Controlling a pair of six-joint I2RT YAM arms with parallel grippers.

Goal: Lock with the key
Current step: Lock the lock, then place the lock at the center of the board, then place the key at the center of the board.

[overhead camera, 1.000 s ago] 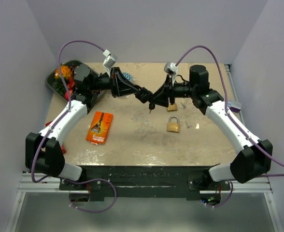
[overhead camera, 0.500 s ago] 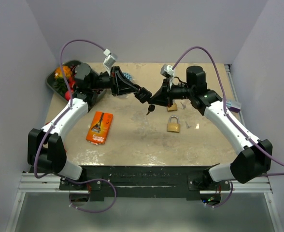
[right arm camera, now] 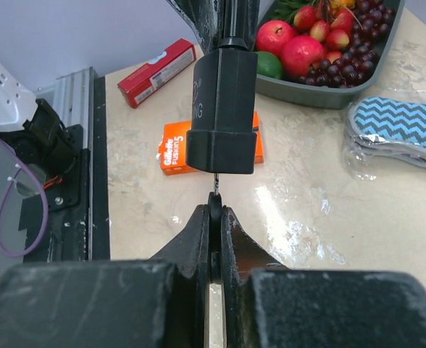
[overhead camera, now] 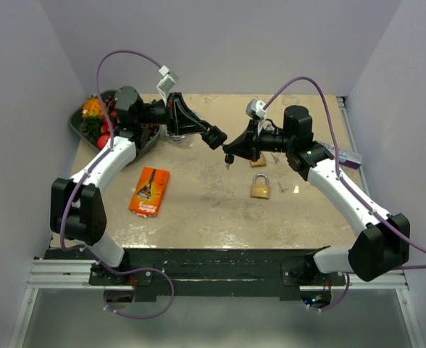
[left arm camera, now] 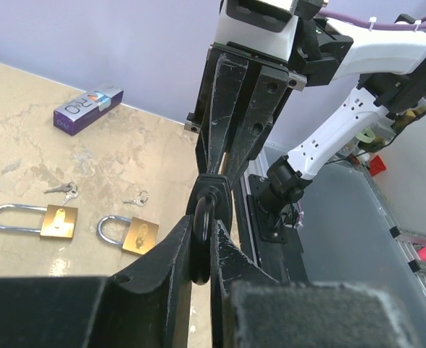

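Note:
My left gripper (overhead camera: 211, 136) is shut on a black padlock (left arm camera: 204, 217), gripping its rounded end between the fingers and holding it above the table. In the right wrist view the padlock's black body (right arm camera: 222, 109) hangs just ahead of my right gripper (right arm camera: 214, 212). That gripper is shut on a black-headed key (right arm camera: 214, 206), and the key's thin blade (right arm camera: 215, 185) points up into the underside of the padlock. In the top view the two grippers meet tip to tip, with the right gripper (overhead camera: 232, 151) just right of the lock.
Two brass padlocks (overhead camera: 260, 187) (overhead camera: 257, 161) and loose keys (overhead camera: 280, 187) lie on the table right of centre. An orange razor box (overhead camera: 149, 191) lies at the left, a fruit tray (overhead camera: 90, 119) far left, a purple box (overhead camera: 349, 159) at the right edge and a blue cloth (right arm camera: 398, 123).
Both grippers stay together at mid-table, the left one shifted slightly toward the far side. The left arm's elbow has swung toward the far side and right. The right wrist has hardly moved.

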